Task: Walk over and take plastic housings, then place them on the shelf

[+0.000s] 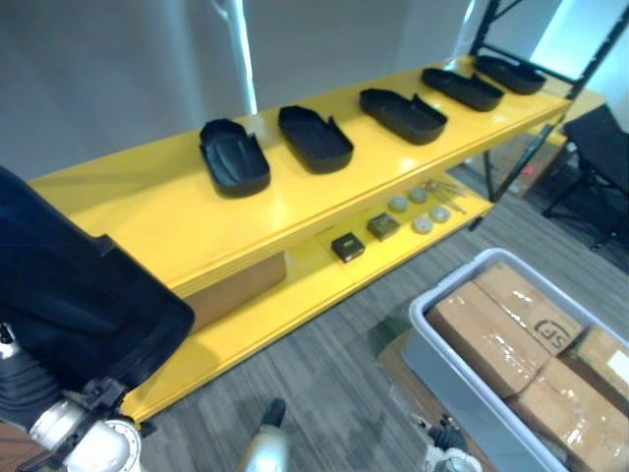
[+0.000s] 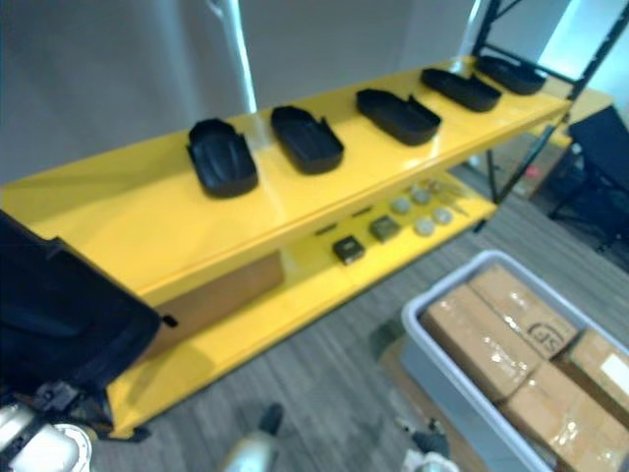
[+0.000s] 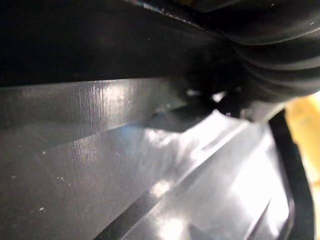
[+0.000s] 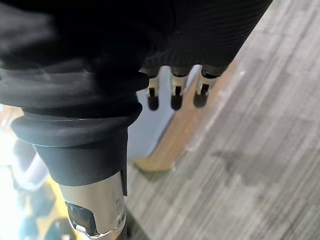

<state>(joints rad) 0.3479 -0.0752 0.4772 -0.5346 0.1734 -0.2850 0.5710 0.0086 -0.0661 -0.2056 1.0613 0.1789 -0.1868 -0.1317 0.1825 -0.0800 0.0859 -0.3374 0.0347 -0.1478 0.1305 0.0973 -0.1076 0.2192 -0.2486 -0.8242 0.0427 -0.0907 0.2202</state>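
A large black moulded plastic housing (image 1: 69, 295) lies against the left hand (image 3: 280, 55); I cannot tell its grip. The right hand (image 4: 173, 95) hangs with fingers straight, empty.

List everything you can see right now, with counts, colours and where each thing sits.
Black plastic housings: five, black, in a row along the shelf's top board.
Carried black plastic housing: one, black, lower left, close up, against the left hand.
Yellow two-level shelf: one, yellow, ahead.
Small square boxes: two, one dark, one olive, lower board.
Round discs: several, pale grey, lower board, right of the small boxes.
Brown cardboard box: one, lower board, left part.
Grey plastic bin: one, floor, right.
Taped cardboard boxes: several, brown, inside the bin.
Black chair: one, far right.
Left hand: dark cover beside the carried housing.
Right hand: open, hanging over the floor.
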